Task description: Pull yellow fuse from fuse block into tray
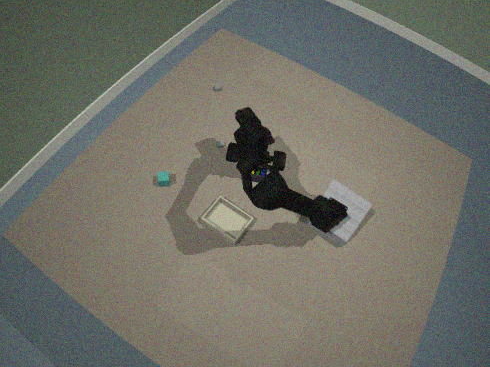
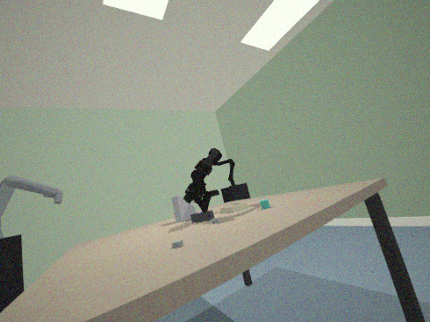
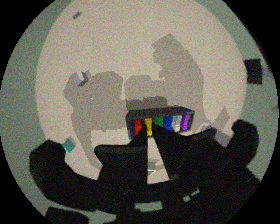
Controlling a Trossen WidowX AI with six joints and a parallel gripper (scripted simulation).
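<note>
The dark fuse block [image 1: 259,179] [image 2: 202,217] [image 3: 160,111] stands on the table with a row of coloured fuses. In the wrist view the yellow fuse [image 3: 148,125] is second from the left, between a red fuse [image 3: 137,126] and a green fuse [image 3: 158,121]. My gripper [image 3: 148,126] [image 2: 204,211] points down at the block and is shut on the yellow fuse, which still stands in the row. The fingertips hide part of the fuse and its neighbours' lower ends. The cream tray [image 1: 227,218] [image 2: 232,208] lies a short way from the block, empty.
A teal cube [image 1: 163,179] [image 2: 264,203] [image 3: 68,146] lies beyond the tray. Small grey pieces [image 1: 217,88] [image 2: 177,244] [image 3: 77,15] lie on the block's other side. A pale grey slab [image 1: 357,207] [image 2: 179,208] is beside the arm's base.
</note>
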